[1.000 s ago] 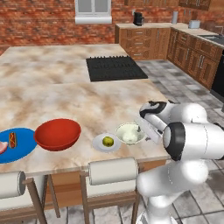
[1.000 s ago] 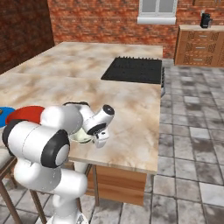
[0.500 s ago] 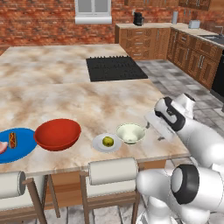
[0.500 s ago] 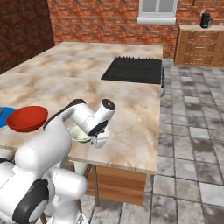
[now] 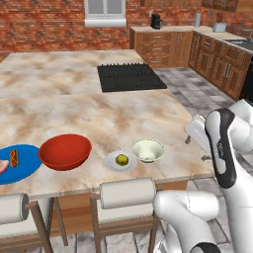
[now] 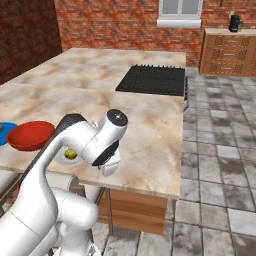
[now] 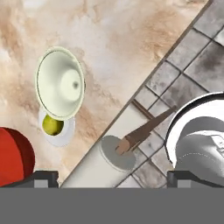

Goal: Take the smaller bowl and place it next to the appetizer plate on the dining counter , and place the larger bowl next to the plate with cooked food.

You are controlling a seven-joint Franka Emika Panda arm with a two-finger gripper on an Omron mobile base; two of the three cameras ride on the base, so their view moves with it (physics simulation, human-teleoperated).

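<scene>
Task progress at the dining counter (image 5: 99, 113), seen from my own base and hand. The smaller bowl (image 5: 147, 150) sits upright near the front edge of the counter, just beside the appetizer plate (image 5: 120, 161), on the side toward the counter's right front corner; in the hand view the same bowl (image 7: 59, 83) overlaps the rim of the plate (image 7: 56, 127) with its yellow-green morsel, so whether the two touch I cannot tell. I judge this half of the task done. The larger bowl (image 5: 64, 151) also rests near the front edge, between the appetizer plate and the plate with cooked food (image 5: 17, 164), close against the blue plate's rim toward the left front corner. That half looks done as well, so as far as these views show, nothing remains to be carried.

My gripper (image 7: 112, 177) is spread wide and holds nothing: the two dark finger tips stand well apart at the bottom of the hand view, with bare counter, floor tiles and a stool's padded back (image 7: 94, 168) between them. My hand hangs off the right front corner of the counter, apart from both bowls.
</scene>
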